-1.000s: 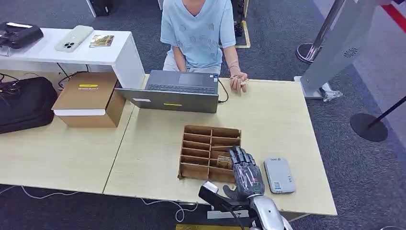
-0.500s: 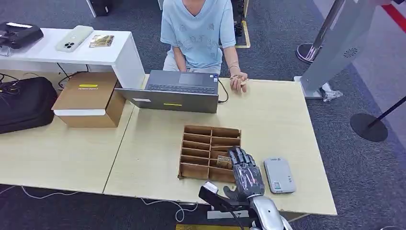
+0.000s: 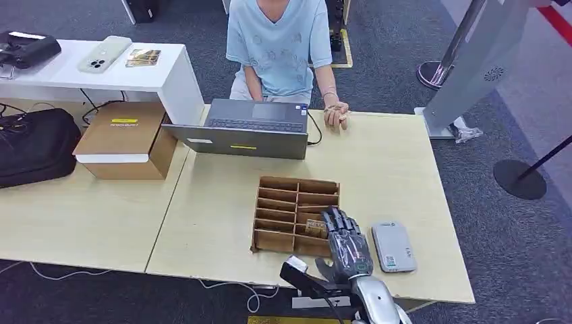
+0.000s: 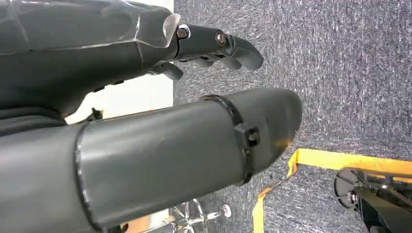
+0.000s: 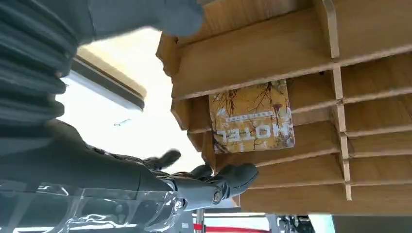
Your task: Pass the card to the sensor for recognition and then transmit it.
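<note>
One card (image 5: 252, 116) stands in the divided box (image 3: 295, 214) just ahead of my right hand (image 3: 345, 244); fingers spread, apparently untouching; sensor (image 3: 393, 247) lies beside it on the right.

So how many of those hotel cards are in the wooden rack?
1 visible: the card stands in a slot of the rack, by the right hand. Others may be hidden.

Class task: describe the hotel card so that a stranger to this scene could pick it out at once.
On the pale wooden table, before the laptop, sits a brown slotted box. The card stands in a slot beside the right hand, the box's one printed piece.
</note>
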Controlling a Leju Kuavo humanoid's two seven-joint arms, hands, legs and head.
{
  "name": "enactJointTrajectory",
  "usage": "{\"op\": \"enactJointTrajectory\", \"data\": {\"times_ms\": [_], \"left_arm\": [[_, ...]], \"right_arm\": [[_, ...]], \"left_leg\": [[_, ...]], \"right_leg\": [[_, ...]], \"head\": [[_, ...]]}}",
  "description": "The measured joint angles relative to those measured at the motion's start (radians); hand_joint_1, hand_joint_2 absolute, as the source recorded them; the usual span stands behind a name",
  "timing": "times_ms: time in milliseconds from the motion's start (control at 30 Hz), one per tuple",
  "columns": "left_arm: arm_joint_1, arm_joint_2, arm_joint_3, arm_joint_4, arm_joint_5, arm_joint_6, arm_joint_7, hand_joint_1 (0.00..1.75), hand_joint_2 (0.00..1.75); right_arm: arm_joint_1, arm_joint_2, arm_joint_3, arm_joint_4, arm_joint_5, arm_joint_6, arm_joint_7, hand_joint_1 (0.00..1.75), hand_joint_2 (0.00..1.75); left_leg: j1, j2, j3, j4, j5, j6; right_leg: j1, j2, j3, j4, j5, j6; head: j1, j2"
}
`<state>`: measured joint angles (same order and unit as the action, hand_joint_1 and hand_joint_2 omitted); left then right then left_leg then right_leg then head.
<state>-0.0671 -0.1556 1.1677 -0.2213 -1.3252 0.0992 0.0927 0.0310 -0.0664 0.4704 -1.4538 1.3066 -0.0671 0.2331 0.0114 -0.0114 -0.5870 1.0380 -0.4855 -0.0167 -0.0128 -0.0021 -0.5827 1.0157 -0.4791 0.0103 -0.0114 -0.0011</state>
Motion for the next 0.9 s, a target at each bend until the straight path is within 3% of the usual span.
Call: {"op": "enactJointTrajectory", "data": {"times_ms": [67, 100, 267, 367, 633, 700, 733, 800, 900], "left_arm": [[0.0, 0.0, 0.0, 0.0, 0.0, 0.0, 0.0, 0.0, 0.0], [0.0, 0.0, 0.0, 0.0, 0.0, 0.0, 0.0, 0.0, 0.0], [0.0, 0.0, 0.0, 0.0, 0.0, 0.0, 0.0, 0.0, 0.0], [0.0, 0.0, 0.0, 0.0, 0.0, 0.0, -0.001, 0.0, 0.0], [0.0, 0.0, 0.0, 0.0, -0.009, -0.002, -0.001, 0.0, 0.0], [0.0, 0.0, 0.0, 0.0, -0.008, -0.002, -0.003, 0.0, 0.0], [0.0, 0.0, 0.0, 0.0, -0.011, -0.002, -0.003, 0.0, 0.0], [0.0, 0.0, -0.003, 0.0, -0.013, -0.002, -0.003, 0.0, 0.0], [0.0, 0.0, -0.01, 0.0, -0.018, -0.002, -0.003, 0.0, 0.0]], "right_arm": [[-0.001, 0.0, 0.0, -0.003, 0.0, -0.007, 0.0, 1.12, 1.75], [-0.001, 0.0, 0.0, -0.004, 0.0, -0.01, -0.001, 1.27, 1.75], [-0.001, 0.0, 0.0, -0.007, 0.0, -0.012, -0.003, 1.24, 1.75], [-0.001, 0.0, 0.0, -0.007, 0.0, -0.018, -0.004, 1.13, 1.75], [-0.004, 0.0, 0.0, -0.007, 0.003, -0.022, -0.006, 1.34, 1.75], [-0.005, 0.0, 0.0, -0.007, 0.004, -0.024, -0.006, 1.31, 1.75], [-0.005, 0.0, -0.001, -0.007, 0.005, -0.024, -0.006, 1.4, 1.75], [-0.006, 0.0, -0.003, -0.007, 0.011, -0.025, -0.007, 1.36, 1.75], [-0.008, 0.0, -0.004, -0.007, 0.013, -0.027, -0.007, 1.45, 1.75]], "left_leg": [[0.0, 0.0, 0.0, 0.0, 0.0, 0.0], [0.0, 0.0, 0.0, 0.0, 0.0, 0.0], [0.0, 0.0, 0.0, 0.0, 0.0, 0.0], [0.0, 0.0, 0.0, 0.0, 0.0, 0.0], [0.0, 0.0, 0.0, 0.0, 0.0, 0.0], [0.0, 0.0, 0.0, 0.0, 0.0, 0.0], [0.0, 0.0, 0.0, 0.0, 0.0, 0.0], [0.0, 0.0, 0.0, 0.0, 0.0, 0.0], [0.0, 0.0, 0.0, 0.0, 0.0, 0.0]], "right_leg": [[0.0, 0.0, 0.0, 0.0, 0.0, 0.0], [0.0, 0.0, 0.0, 0.0, 0.0, 0.0], [0.0, 0.0, 0.0, 0.0, 0.0, 0.0], [0.0, 0.0, 0.0, 0.0, 0.0, 0.0], [0.0, 0.0, 0.0, 0.0, 0.0, 0.0], [0.0, 0.0, 0.0, 0.0, 0.0, 0.0], [0.0, 0.0, 0.0, 0.0, 0.0, 0.0], [0.0, 0.0, 0.0, 0.0, 0.0, 0.0], [0.0, 0.0, 0.0, 0.0, 0.0, 0.0]], "head": [[0.0, 0.0], [0.0, 0.0], [0.0, 0.0], [0.0, 0.0], [0.0, 0.0], [0.0, 0.0], [0.0, 0.0], [0.0, 0.0], [0.0, 0.0]]}}
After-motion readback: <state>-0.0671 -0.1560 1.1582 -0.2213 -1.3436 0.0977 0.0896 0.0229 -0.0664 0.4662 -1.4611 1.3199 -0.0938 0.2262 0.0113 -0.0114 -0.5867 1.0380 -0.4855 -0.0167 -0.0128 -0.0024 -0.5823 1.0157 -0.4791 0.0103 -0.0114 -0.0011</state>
